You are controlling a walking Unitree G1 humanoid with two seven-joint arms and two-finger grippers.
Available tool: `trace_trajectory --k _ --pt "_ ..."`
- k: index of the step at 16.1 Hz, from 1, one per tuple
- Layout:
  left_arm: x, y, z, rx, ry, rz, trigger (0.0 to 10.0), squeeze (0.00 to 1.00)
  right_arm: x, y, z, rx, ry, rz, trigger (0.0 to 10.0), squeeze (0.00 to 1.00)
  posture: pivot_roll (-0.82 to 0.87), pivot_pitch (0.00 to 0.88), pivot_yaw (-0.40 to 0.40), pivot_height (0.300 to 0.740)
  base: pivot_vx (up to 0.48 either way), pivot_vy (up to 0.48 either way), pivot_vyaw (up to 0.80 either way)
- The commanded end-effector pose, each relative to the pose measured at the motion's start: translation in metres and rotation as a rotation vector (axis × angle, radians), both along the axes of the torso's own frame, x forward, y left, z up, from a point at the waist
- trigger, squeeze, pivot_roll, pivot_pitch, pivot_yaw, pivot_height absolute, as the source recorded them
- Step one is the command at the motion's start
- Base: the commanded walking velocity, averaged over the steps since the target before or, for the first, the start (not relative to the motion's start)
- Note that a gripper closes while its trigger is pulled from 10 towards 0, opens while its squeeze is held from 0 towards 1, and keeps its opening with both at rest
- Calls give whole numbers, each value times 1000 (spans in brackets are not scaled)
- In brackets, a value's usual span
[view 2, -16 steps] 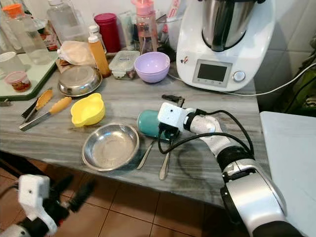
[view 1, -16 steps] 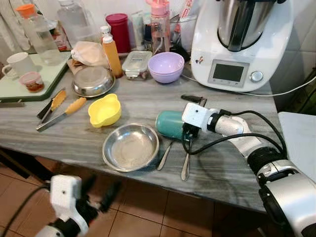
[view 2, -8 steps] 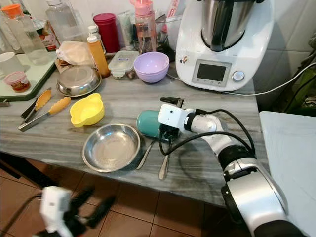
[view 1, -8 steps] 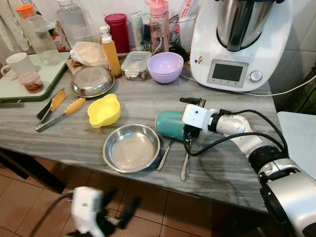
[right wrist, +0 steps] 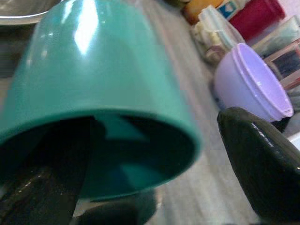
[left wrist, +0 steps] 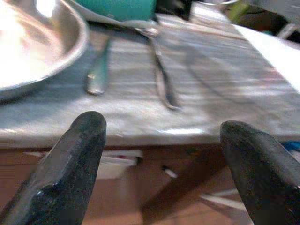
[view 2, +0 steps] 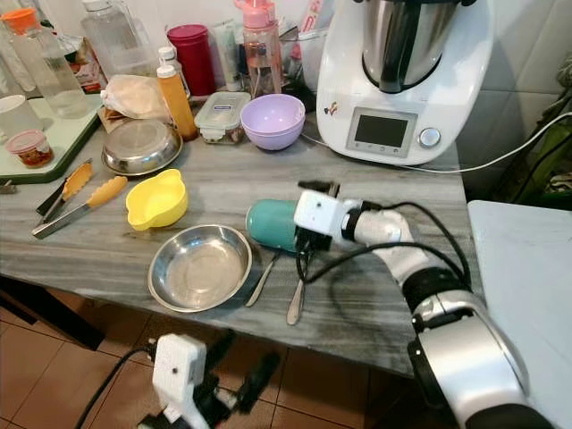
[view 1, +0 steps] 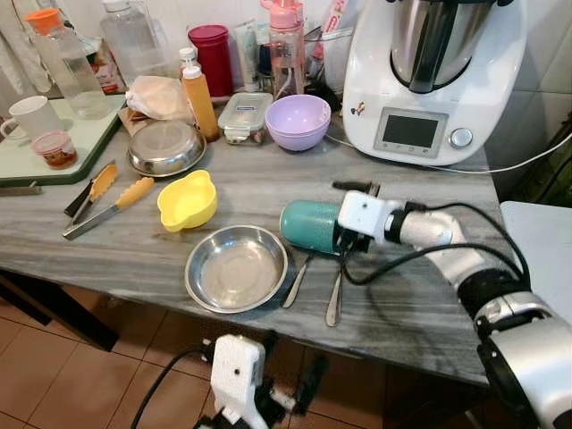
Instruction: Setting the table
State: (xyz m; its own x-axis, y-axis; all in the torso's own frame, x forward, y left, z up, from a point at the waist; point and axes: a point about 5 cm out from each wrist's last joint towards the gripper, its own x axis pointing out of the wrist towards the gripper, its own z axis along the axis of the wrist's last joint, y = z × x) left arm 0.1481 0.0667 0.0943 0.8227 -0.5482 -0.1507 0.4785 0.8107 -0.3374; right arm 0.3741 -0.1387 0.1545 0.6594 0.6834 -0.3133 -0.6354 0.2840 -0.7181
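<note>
Reaching across the grey table [view 1: 420, 313], my right claw [view 1: 341, 239] is at the mouth of the teal cup [view 1: 309, 226]: one finger [right wrist: 42, 168] sits inside the rim and the other [right wrist: 260, 164] outside, spread wide and not closed on the wall. That cup is plain, glossy teal with no print, lying on its side just beside the steel plate [view 1: 236, 267], its open end toward my wrist. Two spoons [view 1: 332, 299] lie on the table touching or just under the cup. Behind the cup stands a white kitchen machine [view 1: 432, 76] with a small screen; its logo is too small to read. My left claw [left wrist: 164, 159] is just in front of the table edge near the steel plate, fingers well apart and holding nothing.
</note>
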Motion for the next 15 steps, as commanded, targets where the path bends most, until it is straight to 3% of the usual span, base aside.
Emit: trace_trajectory --k 1,2,4,5,7,8,11,15 --pt "3 -7 3 20 -33 28 10000 0 1 7 3 3 -13 13 10000 0 -69 76 83 740 0 0 0" --pt "9 -10 7 39 -71 69 10000 0 0 10 2 11 -15 16 10000 0 -69 76 83 740 0 0 0" --pt "61 76 31 132 -175 187 10000 0 0 16 2 39 -20 24 10000 0 -71 71 82 740 0 0 0" --pt "73 116 27 173 -197 247 10000 0 -1 19 1 49 -27 31 10000 0 -71 71 82 740 0 0 0" --pt "81 130 28 195 -228 301 10000 0 -3 21 0 73 -25 35 10000 0 -75 65 81 740 0 0 0" --pt "82 130 30 205 -237 291 10000 0 -3 21 0 82 -22 33 10000 0 -75 65 81 740 0 0 0" --pt "86 122 41 198 -258 196 10000 0 -4 17 -3 91 -12 22 10000 0 -85 57 86 740 0 0 0" --pt "76 108 40 184 -216 -26 10000 0 -5 2 -2 64 4 10 10000 0 -89 60 87 740 0 0 0"
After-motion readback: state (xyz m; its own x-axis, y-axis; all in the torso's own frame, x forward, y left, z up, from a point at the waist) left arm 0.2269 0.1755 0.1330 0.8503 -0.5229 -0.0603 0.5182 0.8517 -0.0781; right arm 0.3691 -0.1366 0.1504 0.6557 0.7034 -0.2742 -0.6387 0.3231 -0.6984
